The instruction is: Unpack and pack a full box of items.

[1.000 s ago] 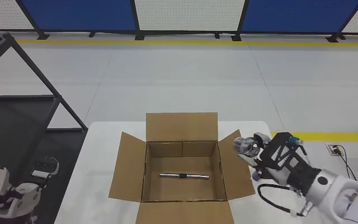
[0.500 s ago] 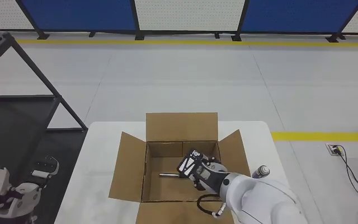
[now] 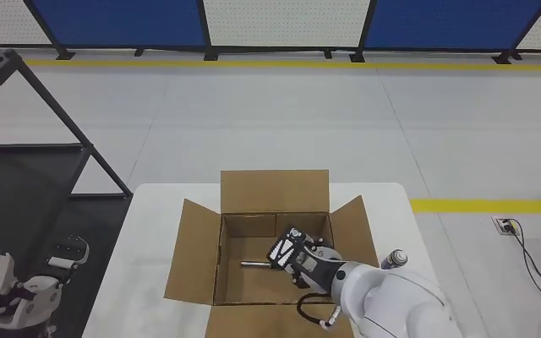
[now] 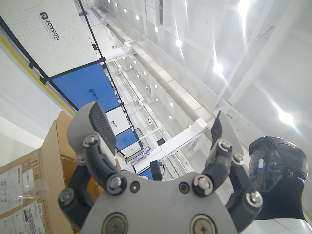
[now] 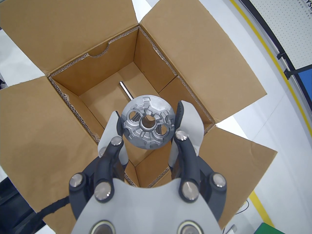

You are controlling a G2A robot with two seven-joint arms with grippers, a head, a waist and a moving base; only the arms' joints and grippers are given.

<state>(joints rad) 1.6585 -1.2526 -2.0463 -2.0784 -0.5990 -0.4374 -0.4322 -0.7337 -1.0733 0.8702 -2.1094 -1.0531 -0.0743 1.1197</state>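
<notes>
Right gripper (image 5: pixel 148 116) grips a metal disc (image 5: pixel 136 122) over the open box (image 5: pixel 195 49), with a rod (image 5: pixel 125 90) lying on the box floor. Left gripper (image 4: pixel 157 120) points upward, fingers spread wide.

Brown box (image 5: pixel 195 49), silver-grey disc (image 5: pixel 148 125)

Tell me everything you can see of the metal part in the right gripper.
The metal part is a round, dull grey disc, seemingly cast, with a central bore, round holes around it and raised ribs on its face. The right gripper holds it by the rim, jaws shut on opposite edges, its face toward the wrist camera. It hangs over the opening of the cardboard box, above a thin metal rod lying on the box floor. Nothing else touches it.
</notes>
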